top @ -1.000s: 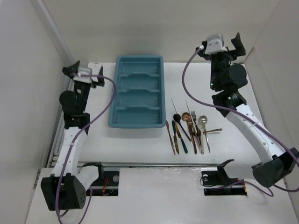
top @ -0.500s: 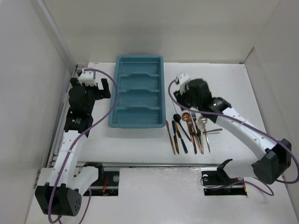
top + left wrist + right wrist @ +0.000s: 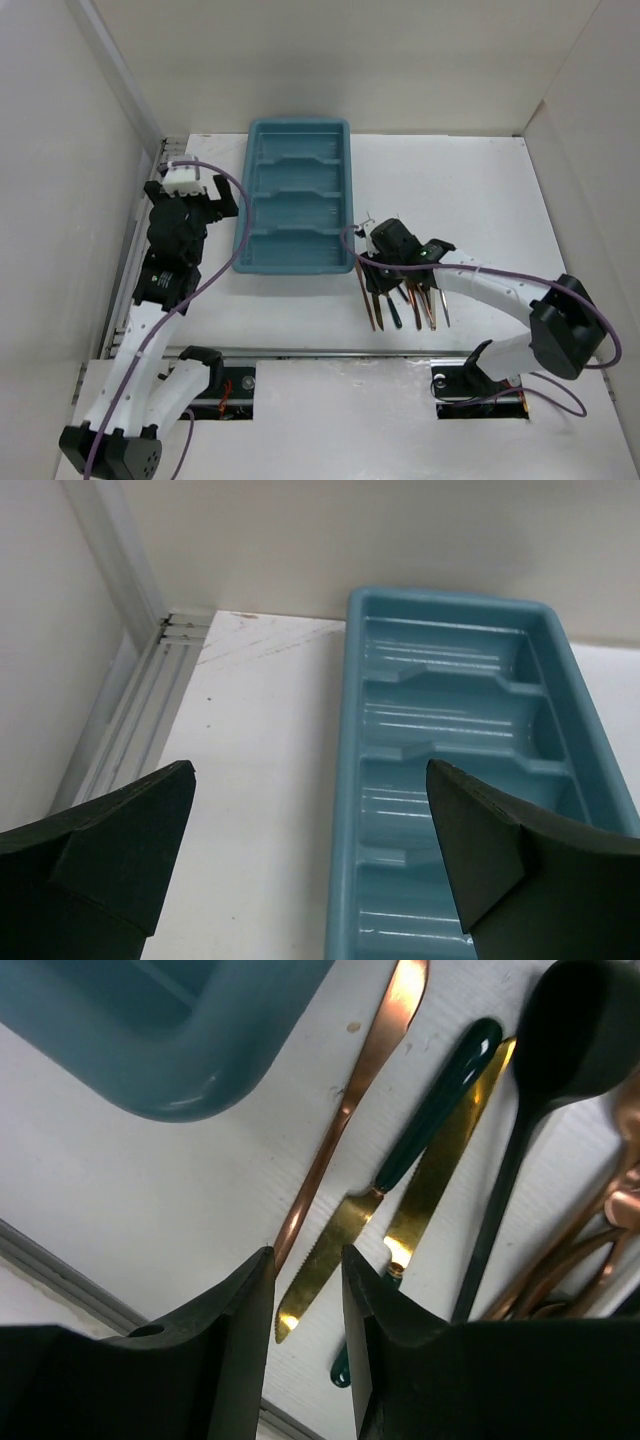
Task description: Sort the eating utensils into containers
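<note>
The eating utensils point(image 3: 415, 300) lie in a row right of the teal tray point(image 3: 243, 255), whose slots are the containers. My right gripper point(image 3: 378, 277) hangs low over the row's left end. In the right wrist view its jaws point(image 3: 307, 1260) stand narrow but apart, straddling the blade tip of a gold knife with a dark green handle point(image 3: 335, 1245); white table shows between blade and right finger. A copper knife point(image 3: 350, 1110) runs under the left fingertip. My left gripper point(image 3: 310, 770) is wide open above the tray's left rim point(image 3: 345, 780), holding nothing.
A second gold knife point(image 3: 450, 1160), a black spoon point(image 3: 580, 1020) and copper utensils point(image 3: 610, 1220) lie right of the jaws. The tray's corner point(image 3: 200, 1070) is just beyond the knives. A metal rail point(image 3: 150, 680) and white walls border the table at left.
My right arm swung down from high at the back right to the left end of the utensil row, and its jaws narrowed. The left arm shifted slightly toward the tray.
</note>
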